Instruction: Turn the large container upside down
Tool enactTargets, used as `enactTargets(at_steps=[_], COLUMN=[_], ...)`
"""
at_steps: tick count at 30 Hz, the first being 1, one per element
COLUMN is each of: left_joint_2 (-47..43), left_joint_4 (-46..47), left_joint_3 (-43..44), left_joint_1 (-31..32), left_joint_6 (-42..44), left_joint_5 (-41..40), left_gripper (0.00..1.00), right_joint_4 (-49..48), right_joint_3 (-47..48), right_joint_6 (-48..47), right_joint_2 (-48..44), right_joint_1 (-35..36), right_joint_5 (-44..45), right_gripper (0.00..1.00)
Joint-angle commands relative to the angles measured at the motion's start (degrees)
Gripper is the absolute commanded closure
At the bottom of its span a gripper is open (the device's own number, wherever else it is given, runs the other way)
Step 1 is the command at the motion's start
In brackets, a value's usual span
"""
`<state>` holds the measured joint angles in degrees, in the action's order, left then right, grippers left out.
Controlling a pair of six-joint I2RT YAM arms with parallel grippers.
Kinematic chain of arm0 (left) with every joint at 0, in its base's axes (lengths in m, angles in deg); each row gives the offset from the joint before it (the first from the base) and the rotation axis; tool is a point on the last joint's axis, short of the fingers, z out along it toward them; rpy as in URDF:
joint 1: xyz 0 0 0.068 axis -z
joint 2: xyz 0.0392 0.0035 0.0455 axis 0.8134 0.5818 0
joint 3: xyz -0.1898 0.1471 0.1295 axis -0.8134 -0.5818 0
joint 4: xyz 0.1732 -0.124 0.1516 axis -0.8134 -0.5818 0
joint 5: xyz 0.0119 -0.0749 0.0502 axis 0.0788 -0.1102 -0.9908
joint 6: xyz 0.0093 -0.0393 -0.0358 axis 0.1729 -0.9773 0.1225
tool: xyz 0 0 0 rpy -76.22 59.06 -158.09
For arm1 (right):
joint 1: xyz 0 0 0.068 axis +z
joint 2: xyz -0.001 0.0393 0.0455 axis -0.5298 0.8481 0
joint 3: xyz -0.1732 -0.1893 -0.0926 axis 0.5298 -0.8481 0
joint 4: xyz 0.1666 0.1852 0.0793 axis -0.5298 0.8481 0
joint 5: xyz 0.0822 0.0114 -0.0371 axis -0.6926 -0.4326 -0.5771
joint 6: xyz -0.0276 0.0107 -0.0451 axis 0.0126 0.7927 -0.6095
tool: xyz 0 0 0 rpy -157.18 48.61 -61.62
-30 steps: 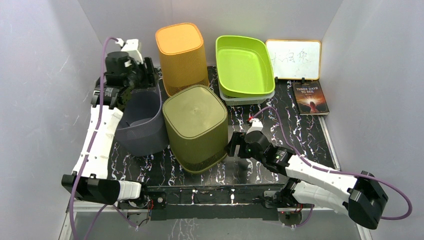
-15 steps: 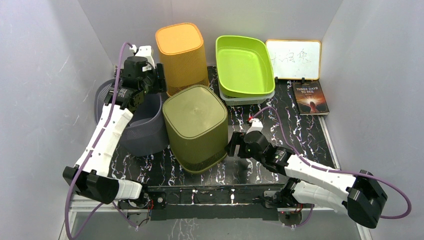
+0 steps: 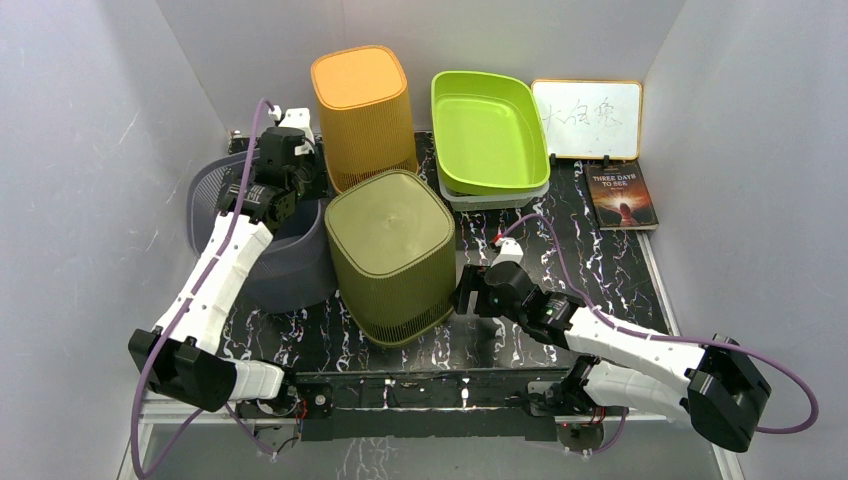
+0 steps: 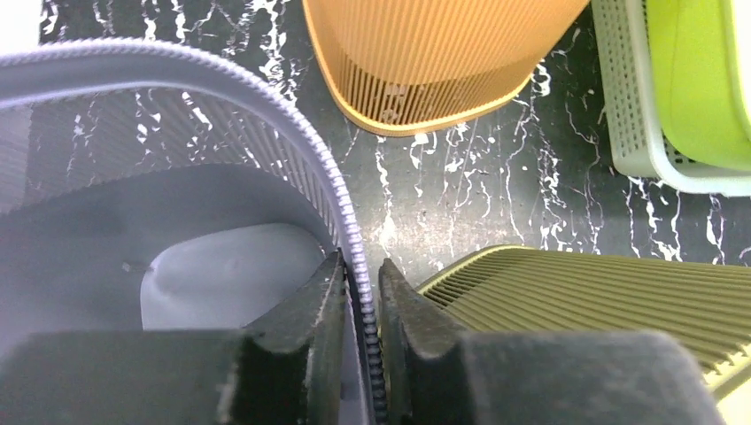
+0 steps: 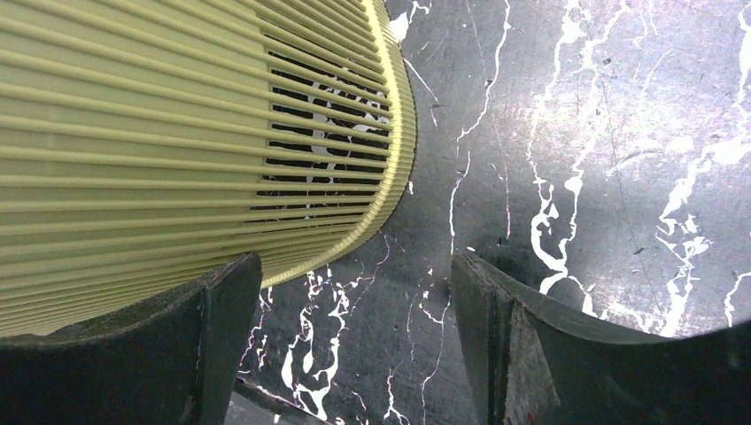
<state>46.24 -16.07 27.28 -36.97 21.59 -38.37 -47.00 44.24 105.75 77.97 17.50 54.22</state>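
Left wrist view: left gripper (image 4: 361, 274) at lower centre, its two fingers (image 4: 305, 305) closed on the ribbed rim of the grey container (image 4: 177, 177), one inside the wall and one outside. This container fills the left half of the frame, open side up, just beside the olive container (image 4: 602, 292) at lower right. The orange container (image 4: 434, 53) sits at upper centre. The grey container is thin slatted plastic, probably light and somewhat flexible, so the thickened rim looks the stiffest hold. Right wrist view: right gripper (image 5: 354, 301) open, holding nothing, beside the olive container's lower edge.
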Motion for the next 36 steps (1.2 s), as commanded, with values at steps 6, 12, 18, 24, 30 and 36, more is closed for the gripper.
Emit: enactTargets(at_steps=[6, 12, 18, 24, 30, 36], left_joint_2=[-4.99, -9.77, -12.11, -13.74, -15.86, -15.7], left_joint_4=[-6.65, -10.22, -14.67, -17.22, -18.85, -17.53], left_joint_3=[-0.95, 0.41, 7.04, 10.83, 11.02, 19.26], left_joint_1=[-0.26, -0.21, -0.18, -0.21, -0.18, -0.23], left_joint_6=[3.79, 4.32, 5.65, 7.71, 8.64, 11.08], left_joint_5=[-5.88, -9.74, -13.55, -15.67, -18.23, -19.48], left_gripper=[1.0, 1.0, 1.0, 1.0, 1.0, 1.0], right_joint_4=[-3.84, -4.2, -5.5, -6.41, -6.61, -8.64], right_joint_3=[1.02, 2.57, 5.84, 7.85, 12.63, 17.04], right_joint_6=[-0.98, -1.65, -0.14, 2.38, 0.08, -2.13], right_joint_2=[-0.89, 0.78, 7.71, 12.25, 18.32, 25.87], right_joint_1=[0.32, 5.17, 12.29, 12.38, 12.38, 12.38], right_joint_5=[-0.34, -0.63, 3.9, 11.81, 14.32, 11.74], right_gripper=[0.23, 0.25, 0.25, 0.23, 0.22, 0.22])
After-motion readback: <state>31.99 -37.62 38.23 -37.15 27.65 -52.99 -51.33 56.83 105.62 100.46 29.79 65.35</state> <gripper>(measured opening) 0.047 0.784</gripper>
